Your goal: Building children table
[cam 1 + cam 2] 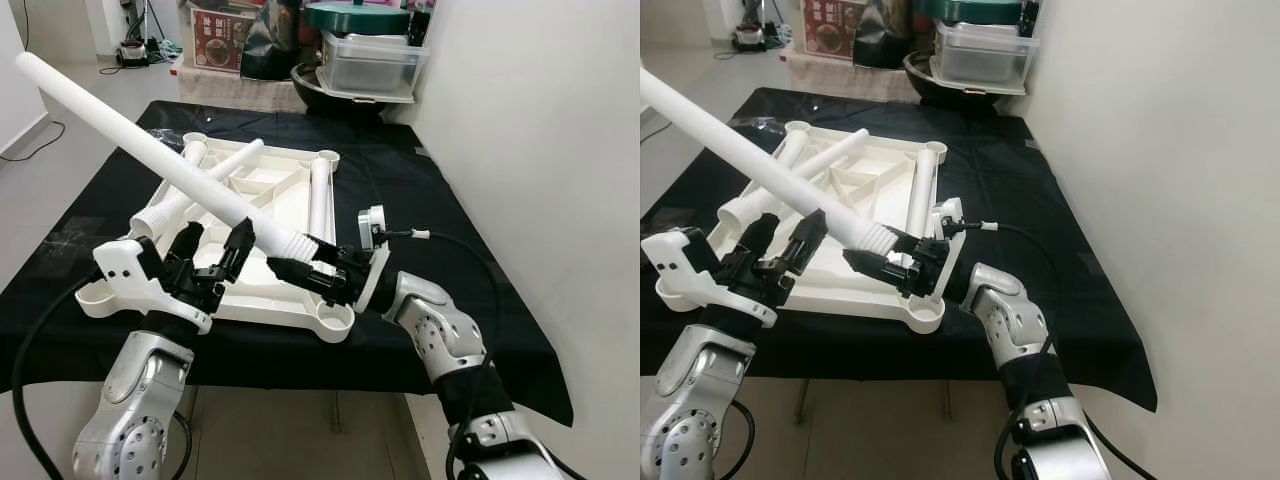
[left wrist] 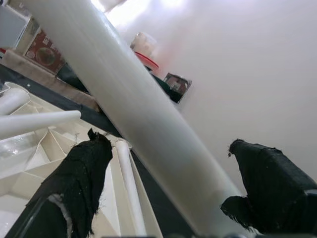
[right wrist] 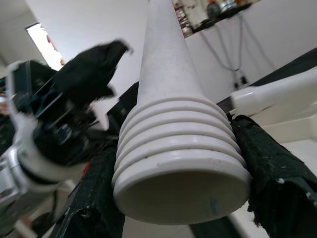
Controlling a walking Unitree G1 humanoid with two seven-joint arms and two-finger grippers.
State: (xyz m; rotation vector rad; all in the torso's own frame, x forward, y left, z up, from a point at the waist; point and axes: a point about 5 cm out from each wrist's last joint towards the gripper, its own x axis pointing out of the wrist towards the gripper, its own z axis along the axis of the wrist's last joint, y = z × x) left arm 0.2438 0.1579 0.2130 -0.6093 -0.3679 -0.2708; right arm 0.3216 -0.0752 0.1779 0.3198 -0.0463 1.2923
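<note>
Black cloth [image 1: 480, 250] covers the worktable beside a bare white wall [image 1: 560, 120], clear plastic storage boxes [image 1: 372, 60] stacked behind. Upside-down white plastic children's tabletop [image 1: 270, 195] lies on it, three legs resting across. Long white plastic table leg [image 1: 150, 150] slants up-left, right gripper [image 1: 305, 272] clamped on its ribbed end; left gripper [image 1: 212, 250] fingers spread just beside its shaft.

A plain white table leg [image 1: 150, 155] is seen against a white tabletop [image 1: 262, 205], laid on a black cloth [image 1: 420, 200]. The right claw [image 1: 300, 270] is clad in black, and the bin lid [image 1: 356, 16] behind appears dark green.
</note>
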